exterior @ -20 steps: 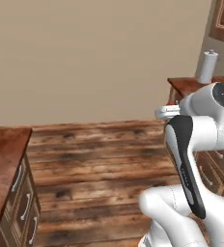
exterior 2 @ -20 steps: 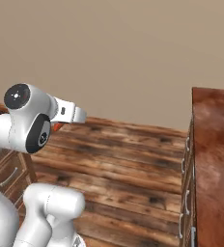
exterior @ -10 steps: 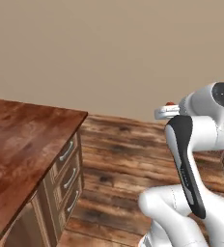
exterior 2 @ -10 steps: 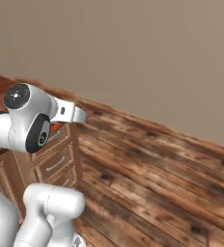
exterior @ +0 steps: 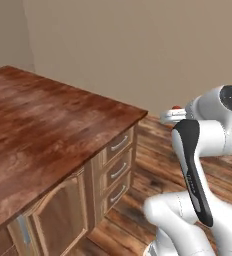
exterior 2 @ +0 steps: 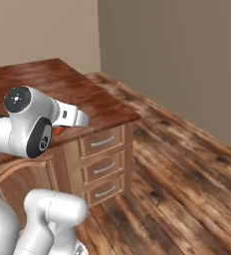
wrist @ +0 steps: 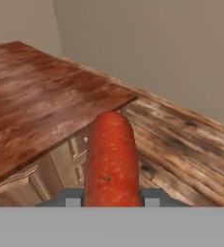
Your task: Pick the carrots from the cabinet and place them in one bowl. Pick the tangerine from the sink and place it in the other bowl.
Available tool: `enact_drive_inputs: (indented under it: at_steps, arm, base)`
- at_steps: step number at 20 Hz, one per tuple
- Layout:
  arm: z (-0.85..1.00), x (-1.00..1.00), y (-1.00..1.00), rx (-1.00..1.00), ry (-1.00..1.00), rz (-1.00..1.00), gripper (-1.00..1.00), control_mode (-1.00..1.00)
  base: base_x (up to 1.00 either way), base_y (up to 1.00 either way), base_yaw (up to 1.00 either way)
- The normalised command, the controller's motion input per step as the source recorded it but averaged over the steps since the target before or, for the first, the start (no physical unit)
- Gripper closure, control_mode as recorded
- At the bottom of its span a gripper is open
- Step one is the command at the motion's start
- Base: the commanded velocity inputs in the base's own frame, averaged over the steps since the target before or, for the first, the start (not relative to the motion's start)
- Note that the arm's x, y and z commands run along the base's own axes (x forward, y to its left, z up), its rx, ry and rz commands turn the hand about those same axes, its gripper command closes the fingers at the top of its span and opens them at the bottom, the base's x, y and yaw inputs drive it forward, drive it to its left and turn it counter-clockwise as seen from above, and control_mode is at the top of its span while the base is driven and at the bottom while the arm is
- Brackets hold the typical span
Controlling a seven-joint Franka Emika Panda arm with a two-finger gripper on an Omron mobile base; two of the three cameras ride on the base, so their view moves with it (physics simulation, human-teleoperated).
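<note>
The pincer [wrist: 112,200] is clamped on the reddish carrot [wrist: 110,159], which juts forward toward 12 o'clock in the hand view, carried high, likely to clear the wooden desk [exterior: 43,125] at 10 o'clock. No bowl is visible.

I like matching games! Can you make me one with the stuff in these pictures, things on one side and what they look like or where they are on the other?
Things:
1. carrot
2. counter
3. drawers
4. floor

Descriptions:
A. stacked three high, with silver handles
B. held in the hand, reddish-orange
C. wooden planks, low down
D. wide, glossy brown top

Pairs: 1-B, 2-D, 3-A, 4-C
</note>
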Motion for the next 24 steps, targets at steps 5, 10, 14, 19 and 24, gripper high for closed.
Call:
enact_drive_inputs:
  at_steps: [5, 10, 14, 19, 24]
  arm:
    - [0.00, 0.00, 0.00, 0.00, 0.00, 0.00, 1.00, 1.00]
    - [0.00, 0.00, 0.00, 0.00, 0.00, 0.00, 1.00, 1.00]
    - [0.00, 0.00, 0.00, 0.00, 0.00, 0.00, 1.00, 1.00]
    - [0.00, 0.00, 0.00, 0.00, 0.00, 0.00, 1.00, 1.00]
    - [0.00, 0.00, 0.00, 0.00, 0.00, 0.00, 1.00, 1.00]
  base:
    - [0.19, 0.08, 0.62]
    - [0.21, 0.08, 0.62]
    - [0.27, 0.13, 0.56]
    - [0.38, 0.11, 0.48]
    - [0.48, 0.01, 0.35]
